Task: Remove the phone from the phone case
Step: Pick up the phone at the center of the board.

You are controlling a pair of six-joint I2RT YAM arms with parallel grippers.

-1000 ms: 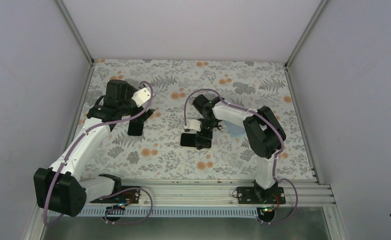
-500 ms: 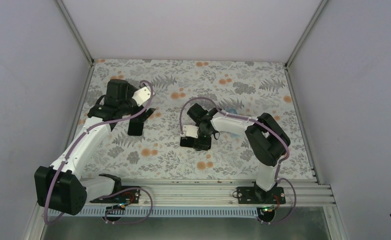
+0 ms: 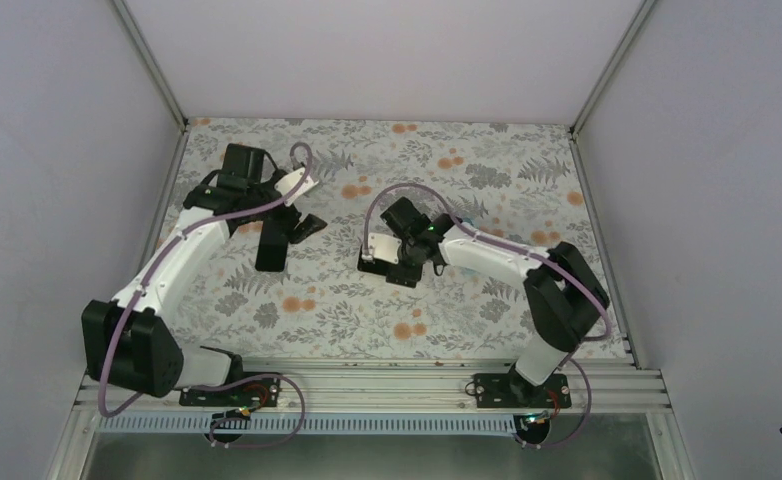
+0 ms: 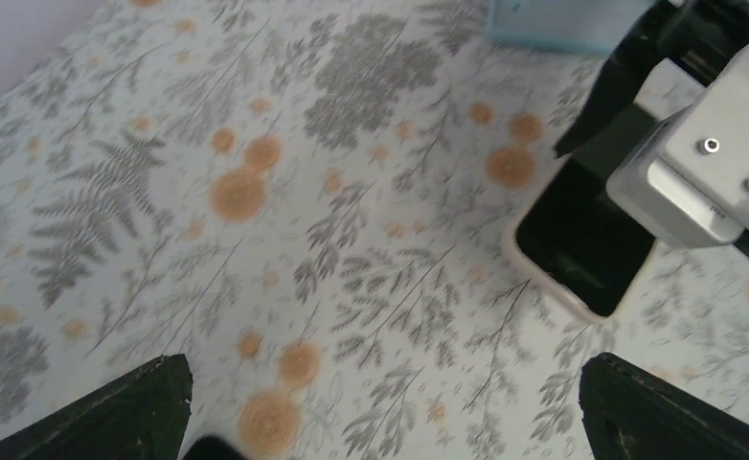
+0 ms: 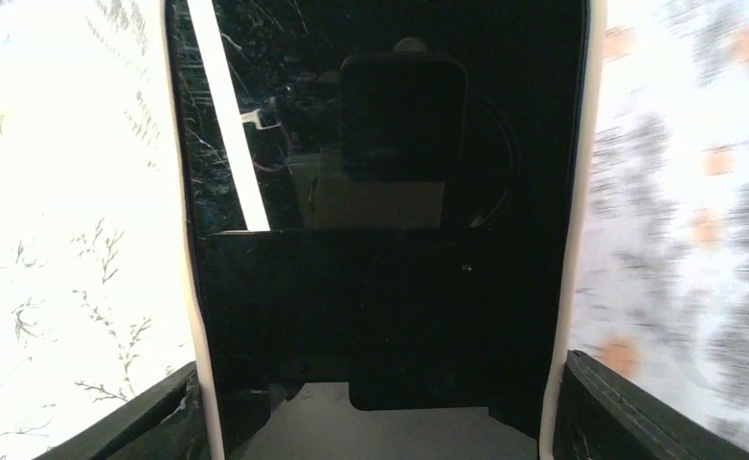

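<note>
The phone (image 5: 380, 192) has a glossy black screen and a pale pinkish rim. It sits between my right gripper's (image 5: 375, 412) fingers (image 5: 620, 402), which are shut on its long edges. In the top view the right gripper (image 3: 395, 262) holds the phone (image 3: 377, 268) low over the middle of the table. The left wrist view shows the phone (image 4: 581, 244) under the right gripper. It also shows the light-blue phone case (image 4: 562, 19) lying empty just beyond. My left gripper (image 4: 390, 412) is open and empty, left of the phone (image 3: 302, 225).
A plain all-black phone (image 3: 272, 250) lies on the floral table cover (image 3: 487, 310) just below my left gripper. Grey walls close the table in at left, back and right. A metal rail (image 3: 387, 375) runs along the near edge.
My right gripper has turned and carried the phone a little toward the back, away from the case. My left arm has stretched farther out and its gripper has shifted slightly right.
</note>
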